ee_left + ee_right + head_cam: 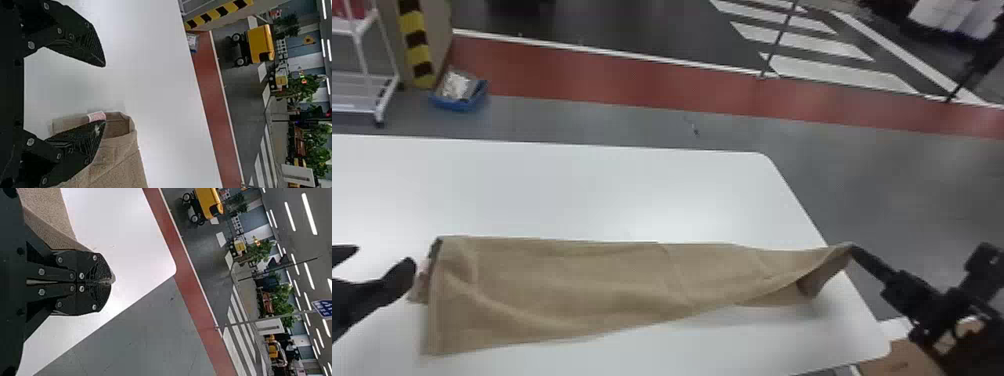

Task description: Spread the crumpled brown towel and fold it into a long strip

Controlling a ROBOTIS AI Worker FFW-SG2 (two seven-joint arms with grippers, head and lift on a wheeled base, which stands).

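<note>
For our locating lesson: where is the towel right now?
In the head view, the towel spans the table's near half, from beside the left claw into the right claw.

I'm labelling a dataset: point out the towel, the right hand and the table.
Towel (pixel 627 282): head view, middle of its cloth.
Right hand (pixel 110 282): right wrist view, between its closed fingertips.
Table (pixel 607 185): head view, bare top beyond the towel.

The left gripper (pixel 383 256) is at the near left, pointing right, its two flat black fingers (pixel 78 39) spread well apart. On the right, the black right arm (pixel 977 340) comes in from the near side, its right gripper (pixel 854 248) angled toward the far left, both fingers (pixel 84 264) closed together, side by side.
</note>
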